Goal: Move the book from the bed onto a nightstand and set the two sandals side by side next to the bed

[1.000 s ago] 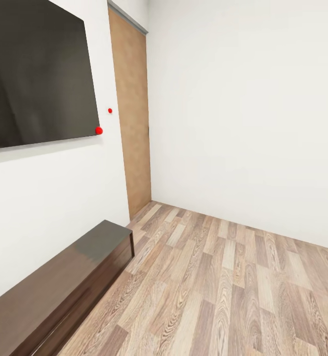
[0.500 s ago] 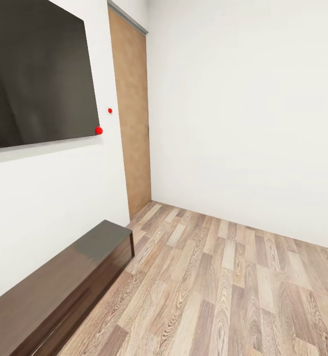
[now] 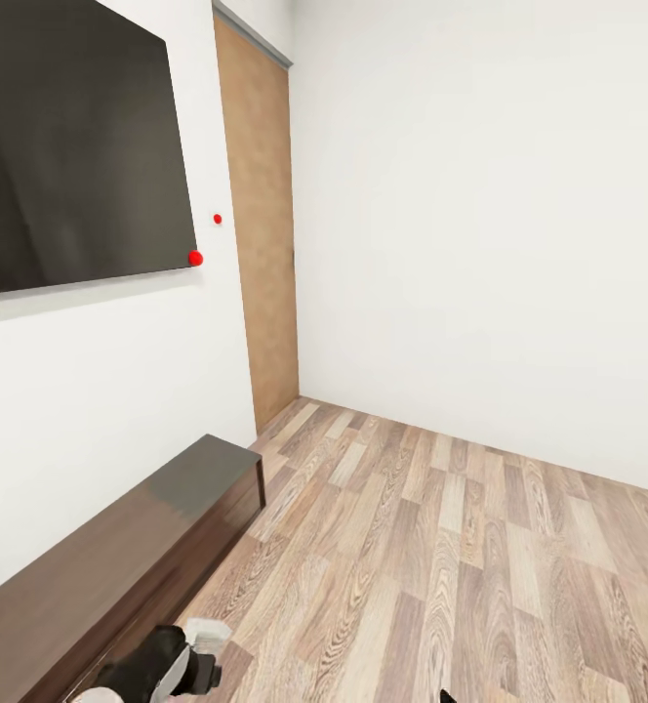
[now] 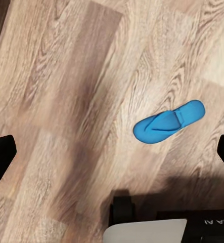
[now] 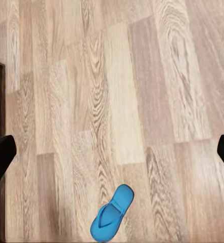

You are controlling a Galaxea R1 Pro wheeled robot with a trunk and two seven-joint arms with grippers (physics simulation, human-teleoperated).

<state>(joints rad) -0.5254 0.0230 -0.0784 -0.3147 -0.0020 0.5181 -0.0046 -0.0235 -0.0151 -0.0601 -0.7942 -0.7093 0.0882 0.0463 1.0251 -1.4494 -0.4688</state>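
Note:
A bright-blue sandal [image 4: 167, 121] lies flat on the wood-plank floor in the left wrist view, well below my left gripper [image 4: 113, 156], whose dark fingertips [image 4: 0, 157] stand wide apart, open and empty. In the right wrist view a blue sandal [image 5: 110, 213] lies on the floor below my right gripper [image 5: 113, 154], also open with nothing in it. I cannot tell whether both views show the same sandal. My left arm [image 3: 163, 669] shows at the head view's lower left. The book, the bed and the nightstand are out of view.
A long low dark-brown bench [image 3: 119, 576] runs along the left wall under a black wall screen [image 3: 70, 146]. A wooden door [image 3: 261, 225] stands in the far corner. Open plank floor [image 3: 441, 566] spreads to the right. Part of my base [image 4: 144, 230] shows below the left wrist.
My left arm has risen into the head view at the bottom left, and a dark tip now shows at the bottom edge right of centre. The room has not shifted.

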